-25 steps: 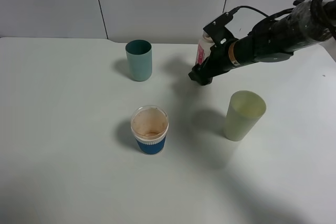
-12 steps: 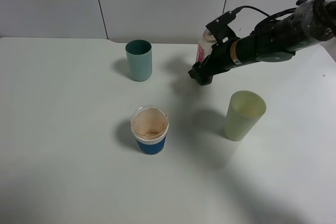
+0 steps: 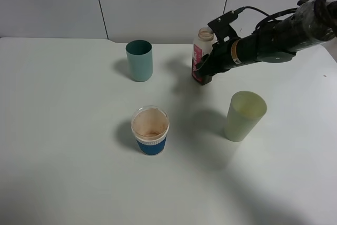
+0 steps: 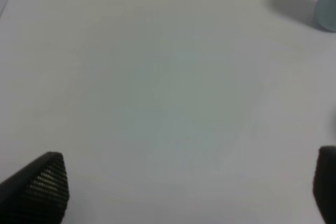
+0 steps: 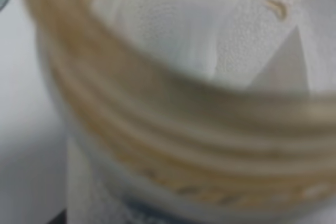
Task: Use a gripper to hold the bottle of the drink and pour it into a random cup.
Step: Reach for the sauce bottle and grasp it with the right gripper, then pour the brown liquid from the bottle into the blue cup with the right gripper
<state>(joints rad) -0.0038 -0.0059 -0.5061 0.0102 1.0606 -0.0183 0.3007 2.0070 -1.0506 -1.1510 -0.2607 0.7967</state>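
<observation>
Bottle (image 3: 200, 51) stands upright toward the back of the worktop (image 3: 63, 146), a little right of centre, right of the teal cup (image 3: 139, 60) and beyond the pale green cup (image 3: 245, 115). Right claw (image 3: 202, 75) is clenched on its lower body, across the lower part of the pink-red label, i.e. the grasp looks done. Can't tell from the high cam whether the base sits on the worktop or is just clear of it. Nothing poured yet as far as shown: bottle isn't tilted and is well apart from every cup. Left to do, I'd judge: lift, carry to a cup (e.g. the blue-banded paper cup (image 3: 150, 130) at near centre, brown-stained inside) and tip the open neck over its rim.

Views: the high cam gives the whole layout, w/ all three cups and the arm reaching in from the right w/ cables and an orange ring. The claw's jaws, though, are mostly lost as black against the bottle. Right wrist cam is filled by the bottle's (image 5: 173, 129) wide capless neck, ridged and yellowish, very blurred. It backs up that the bottle sits right in the claw. Left wrist cam shows what the other two don't: left claw (image 4: 186, 184) released, tips wide apart over bare worktop, w/ a sliver of what's prob. the teal cup (image 4: 328, 3) at the frame edge. No bottle there.
</observation>
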